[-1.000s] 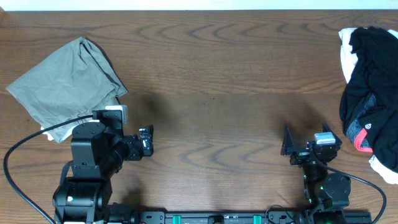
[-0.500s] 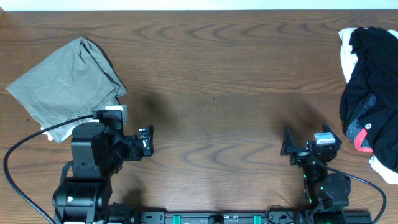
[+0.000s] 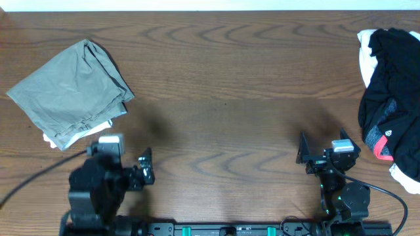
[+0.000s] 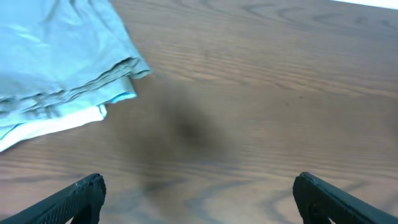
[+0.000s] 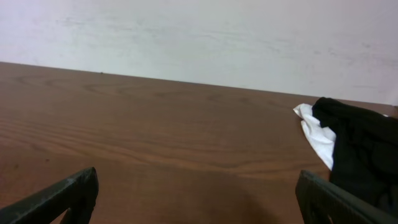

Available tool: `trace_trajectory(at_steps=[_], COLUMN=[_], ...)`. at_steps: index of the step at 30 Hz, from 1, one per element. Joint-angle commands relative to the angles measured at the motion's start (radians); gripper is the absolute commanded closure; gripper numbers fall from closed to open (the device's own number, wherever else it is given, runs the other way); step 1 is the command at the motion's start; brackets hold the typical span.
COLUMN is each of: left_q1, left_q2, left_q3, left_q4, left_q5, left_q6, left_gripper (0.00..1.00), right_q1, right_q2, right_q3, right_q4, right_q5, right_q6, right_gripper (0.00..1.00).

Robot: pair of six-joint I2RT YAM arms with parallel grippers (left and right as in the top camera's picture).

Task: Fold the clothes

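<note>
Moved since earlier: left arm has drawn back toward its base and no longer overlaps the near corner of the garment; right arm and all cloth lie as they did.
Task's thing: khaki grey-green cotton shorts (image 3: pixel 69 92), lying as a flat, layered, roughly four-sided bundle at the far left of the dark brown wood-grain desk (image 3: pixel 223 85), set at a slant.
Visible detail: a strip of pale lining (image 4: pixel 59 124) peeks from under the near edge, where several stacked layers show in the left wrist view.
Left gripper (image 3: pixel 146 167): spread wide, holding nothing, hovering over bare desk just short of the shorts' near corner.
Right gripper (image 5: pixel 198 180): spread wide, empty, over bare desk and well apart from the shorts.
Other cloth: heap of black and white garments (image 3: pixel 390 85) at the right edge of the desk, untouched by either arm.
Handling, judged: soft, light and limp; it should slump and slide on the smooth wood rather than hold a shape, and upper layers may peel off alone.
Where to take hold, judged: at the stacked near edge or a corner, pinching through every layer, with the seamed, thicker hems giving the firmest bite.
Risk, judged: a shallow pinch could lift only the top layer and undo the fold.
</note>
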Motion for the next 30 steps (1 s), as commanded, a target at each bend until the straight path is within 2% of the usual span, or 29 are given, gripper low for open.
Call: trace_trajectory(at_steps=[1,10,22,26,30], left_q1=[-0.003,-0.036,-0.048,-0.048,-0.048], left_q2=[-0.099,-0.301,-0.357,-0.357,-0.357], left_q3=[-0.088,-0.353,-0.654,-0.671,-0.67], left_q4=[0.021,0.258,0.798,0.786,0.76], left_q5=[-0.057,-0.061,-0.087,-0.107,-0.11], left_q6=[0.01,0.011,0.092,0.133,0.121], left_gripper=[0.02,0.02,0.02,0.02,0.02], right_q1=[0.004,0.004,0.004,0.004,0.004], right_q2=[-0.006,-0.006,-0.006,-0.006,-0.006], right_q3=[-0.002,-0.002,-0.002,-0.002,-0.002], right_q4=[-0.004,-0.004,-0.004,-0.004,-0.004], right_q5=[-0.007,-0.007,-0.007,-0.007,-0.007], right_q6=[-0.014,-0.014,-0.014,-0.014,-0.014], right_gripper=[0.01,0.01,0.01,0.01,0.01])
